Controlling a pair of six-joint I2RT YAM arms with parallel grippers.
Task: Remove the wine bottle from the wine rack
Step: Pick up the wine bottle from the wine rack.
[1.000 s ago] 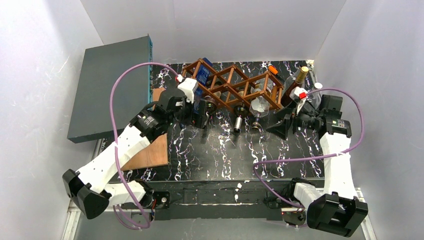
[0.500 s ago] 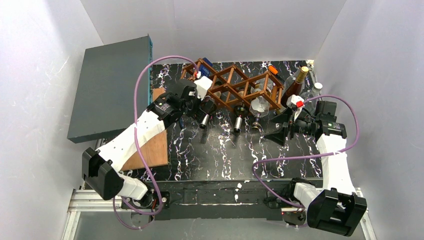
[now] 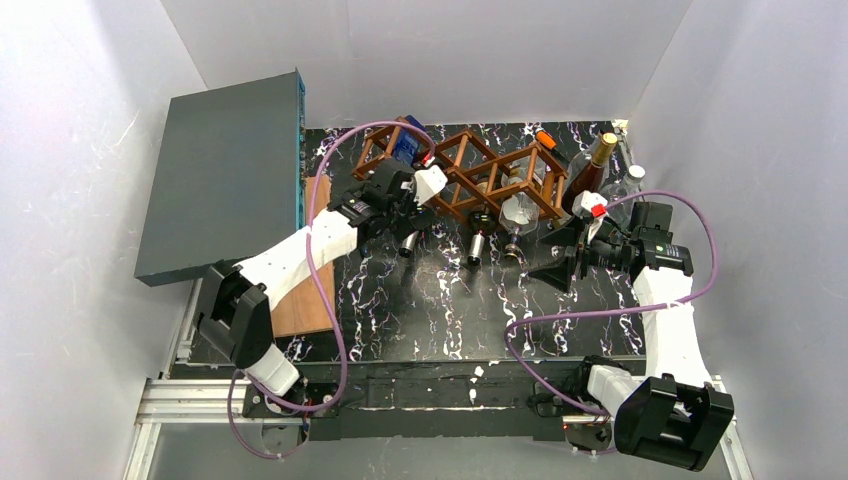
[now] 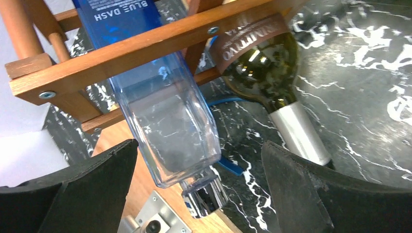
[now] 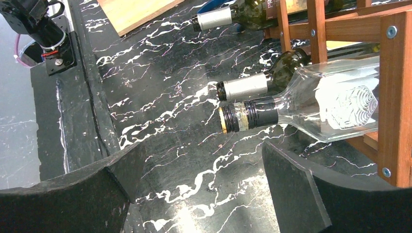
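Observation:
The brown wooden wine rack (image 3: 480, 170) stands at the back of the table with several bottles lying in its cells, necks toward me. In the left wrist view a blue clear square bottle (image 4: 160, 111) and a dark green wine bottle (image 4: 262, 65) with a silver capsule poke out of the rack (image 4: 136, 48). My left gripper (image 4: 199, 189) is open, its fingers still short of the blue bottle's neck, not touching. My right gripper (image 5: 199, 189) is open and empty over the table, short of a clear bottle (image 5: 335, 102) and a second dark wine bottle (image 5: 248, 87).
A grey flat box (image 3: 225, 170) lies at the left. A wooden board (image 3: 305, 300) lies under the left arm. An upright brown bottle (image 3: 597, 165) and a clear bottle (image 3: 632, 185) stand right of the rack. White walls close in the table.
My left arm has swung right and farther out, bringing its gripper up to the rack's left end. My right gripper barely moved and then stayed still.

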